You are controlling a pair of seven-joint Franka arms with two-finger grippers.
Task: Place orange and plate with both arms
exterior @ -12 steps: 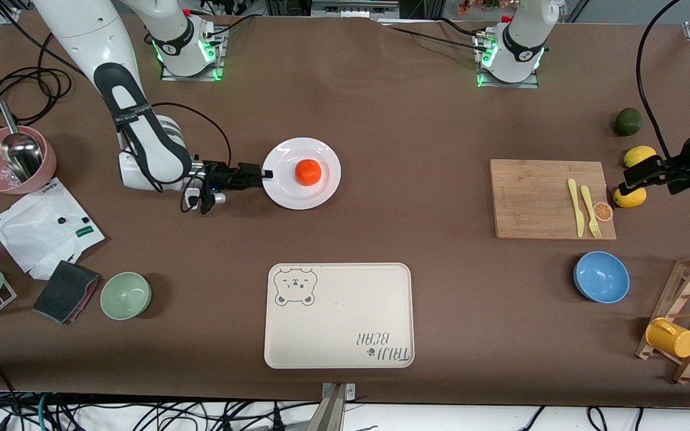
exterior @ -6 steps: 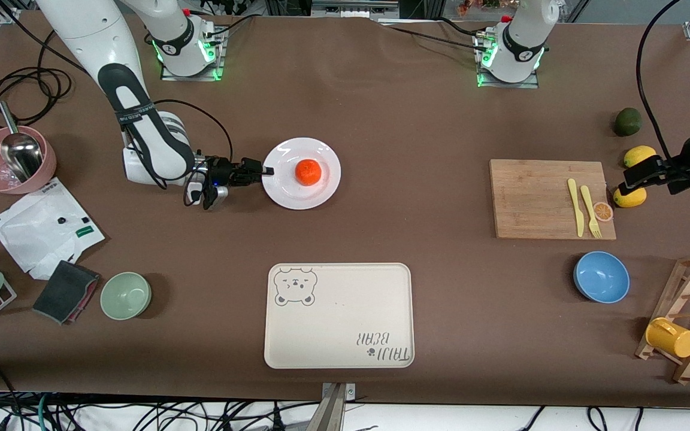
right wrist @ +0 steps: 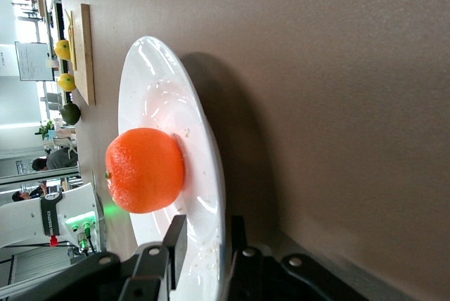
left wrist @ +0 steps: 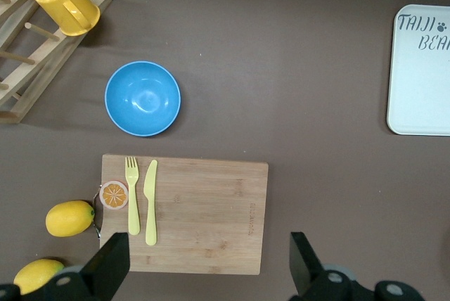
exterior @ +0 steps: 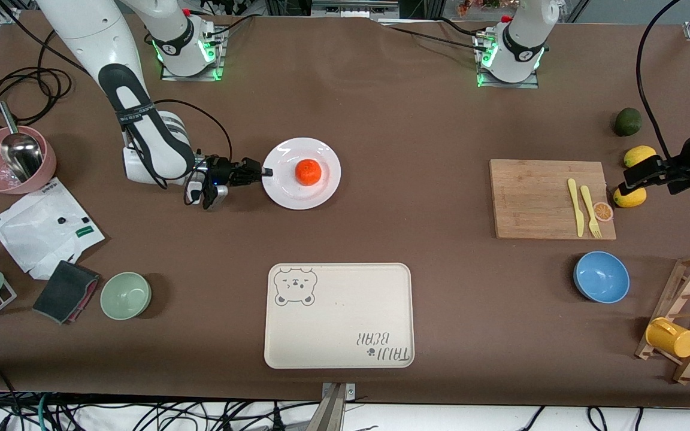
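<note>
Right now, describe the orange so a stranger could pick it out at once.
Find the round white plate in the table's middle, farther from the front camera than the bear-print tray. The orange sits on it: bright orange-red and round, unlike the yellow lemons by the cutting board.

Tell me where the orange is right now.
The orange sits on the white plate in the front view, toward the right arm's end of the table, farther from the camera than the bear-print tray, with the right gripper at the plate's rim.
</note>
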